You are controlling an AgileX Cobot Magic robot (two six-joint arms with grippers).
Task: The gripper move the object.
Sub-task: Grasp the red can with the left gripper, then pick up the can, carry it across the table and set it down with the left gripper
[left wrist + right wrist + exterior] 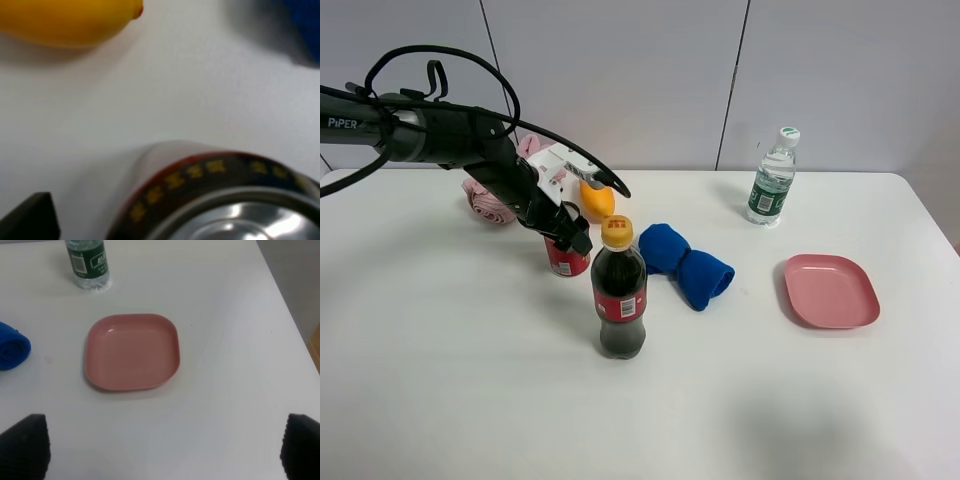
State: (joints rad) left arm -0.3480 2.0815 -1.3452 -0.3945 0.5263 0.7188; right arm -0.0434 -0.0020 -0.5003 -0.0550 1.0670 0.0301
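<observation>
The red soda can (566, 260) stands on the white table, just behind the cola bottle. My left gripper (567, 238) is low over the can's top, hiding its upper part. In the left wrist view the can's silver top and dark band (235, 210) fill the lower part of the picture. One black fingertip (30, 217) shows beside the can with a gap between them; the other finger is out of frame. My right gripper (160, 450) is open and empty, above the table near the pink plate; it is out of the high view.
A cola bottle with a yellow cap (619, 300) stands close in front of the can. A yellow fruit (597, 199), a blue cloth (686, 263), a pink thing (488, 203), a water bottle (772, 180) and a pink plate (830, 291) lie around.
</observation>
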